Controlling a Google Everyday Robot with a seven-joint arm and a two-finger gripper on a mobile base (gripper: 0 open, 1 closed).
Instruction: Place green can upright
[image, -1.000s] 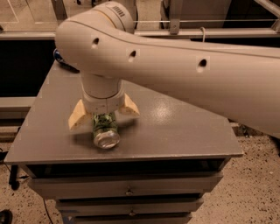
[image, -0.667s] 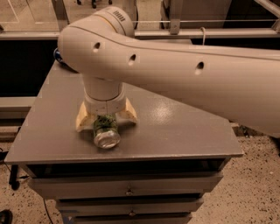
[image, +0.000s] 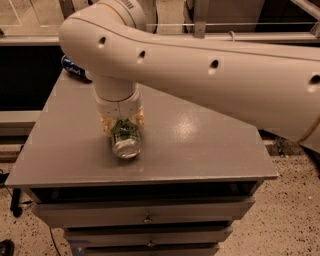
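Note:
The green can (image: 125, 138) lies on its side on the grey table (image: 200, 145), its silver end facing the front edge. My gripper (image: 121, 124) comes straight down from the big white arm and its cream fingers (image: 105, 125) sit close against both sides of the can, closing on it. The can's rear part is hidden under the gripper.
A blue can (image: 75, 68) with a silver end lies at the table's back left, partly hidden behind the arm. The white arm (image: 210, 70) spans the upper view from the right. Drawers (image: 145, 217) sit below the tabletop. A speckled floor surrounds the cabinet.
The fingers, spread wide on either side of the can before, are closing in against it. The can has shifted a little toward the back of the table.

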